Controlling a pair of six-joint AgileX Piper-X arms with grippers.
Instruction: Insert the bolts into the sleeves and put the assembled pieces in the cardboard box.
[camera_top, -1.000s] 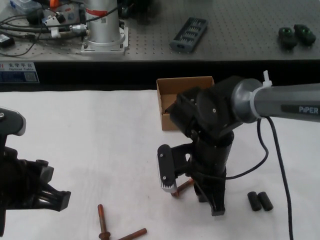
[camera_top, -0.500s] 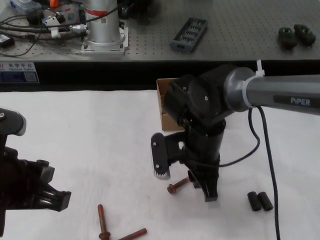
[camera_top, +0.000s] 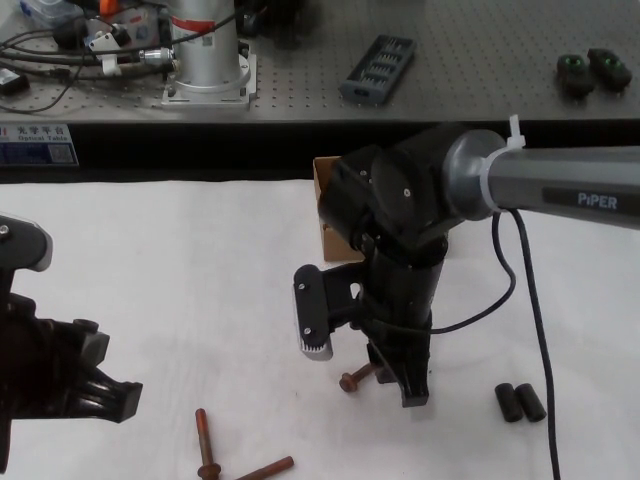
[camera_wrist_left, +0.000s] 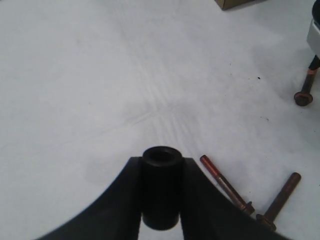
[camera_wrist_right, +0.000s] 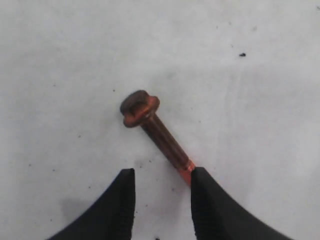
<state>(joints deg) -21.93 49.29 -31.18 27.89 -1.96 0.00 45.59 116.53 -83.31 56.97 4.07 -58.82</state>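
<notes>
Left wrist view shows left jaws gripping a sleeve (camera_wrist_left: 161, 192); right jaws, open, touch a bolt (camera_wrist_right: 155, 132) near the cardboard box (camera_top: 322, 200).

left gripper (camera_wrist_left: 161, 170): raised, jaws clamped | right gripper (camera_wrist_right: 162, 175): pointing down, jaws apart

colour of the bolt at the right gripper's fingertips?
Copper-orange, with a darker brown head. The bolt shows best in the right wrist view.

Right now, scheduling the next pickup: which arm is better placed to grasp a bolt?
The right. The right gripper, open, hangs over a bolt whose shaft tip reaches the mouth of its jaws; the left gripper is shut on a sleeve.
</notes>
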